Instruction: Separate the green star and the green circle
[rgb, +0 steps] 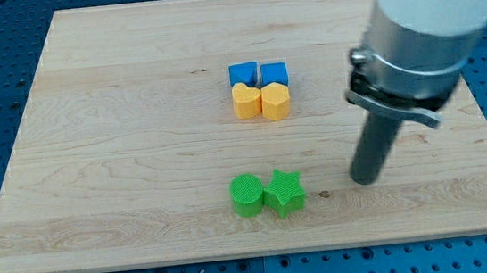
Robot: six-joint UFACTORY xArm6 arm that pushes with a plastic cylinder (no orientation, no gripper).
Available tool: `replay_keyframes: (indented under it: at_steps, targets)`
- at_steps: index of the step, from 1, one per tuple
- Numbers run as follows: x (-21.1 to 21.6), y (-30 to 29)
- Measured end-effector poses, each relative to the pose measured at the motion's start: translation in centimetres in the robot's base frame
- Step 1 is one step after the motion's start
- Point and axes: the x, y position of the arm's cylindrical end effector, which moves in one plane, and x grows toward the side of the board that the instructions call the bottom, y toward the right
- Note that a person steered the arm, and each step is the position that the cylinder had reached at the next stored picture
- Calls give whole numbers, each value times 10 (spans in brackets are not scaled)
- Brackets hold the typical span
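Camera view, one frame only: wooden board [117, 122] on a blue perforated table, with the green pair low on it, a little to the view's right of centre. Green circle [247, 195] and green star [284, 193] side by side and touching, circle on the view's left of the star, no gap visible between them. Nothing of the separation done yet, judging by that contact.

My tip [365, 179] down at the board surface to the view's right of the green star, near it but clearly apart, at about the same height in the view. No jaws on this arm, so nothing to open or close: just a plain dark rod under a grey collar, touching no block.

Further from the star, toward the view's top, a tight cluster of four: blue block [243, 74] and blue cube [273, 73] in the upper row, yellow heart [246, 101] and yellow block [275, 101] directly below them. All well apart from the green pair and from the tip.

Left to do, as a judgement: everything. Probably needed: a line of push that catches only one green block. A straight push from the present side would likely carry the star into the circle and move both together.
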Motion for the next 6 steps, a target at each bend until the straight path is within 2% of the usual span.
replay_keyframes:
  at_steps: [2,3,4,5,6]
  targets:
    - [-51,-150]
    - [-44,-216]
    - [-4,-217]
    - [28,-181]
    - [59,-120]
